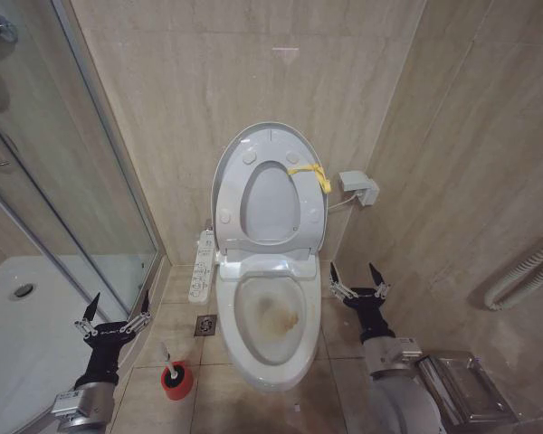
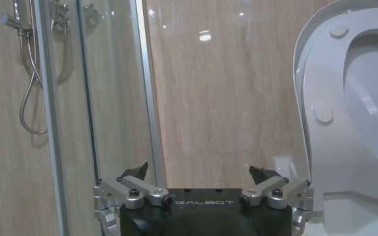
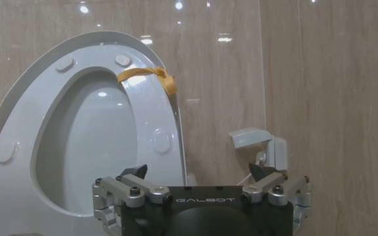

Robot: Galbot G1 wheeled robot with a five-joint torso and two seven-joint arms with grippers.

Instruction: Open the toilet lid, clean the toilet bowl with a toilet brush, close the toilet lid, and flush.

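Head view shows the toilet lid (image 1: 267, 149) raised over the stained toilet bowl (image 1: 270, 316), both the left gripper (image 1: 114, 311) and the right gripper (image 1: 359, 279) spread wide and empty, so fetching the toilet brush (image 1: 170, 360) looks next for the left.

head camera looks down from above; the right wrist camera faces the raised toilet lid (image 1: 270, 145), the left one the shower glass and wall.

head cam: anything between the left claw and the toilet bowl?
Yes. In the head view, the toilet brush stands in its red holder cup on the floor, between the open left claw and the toilet bowl. A floor drain lies there too.
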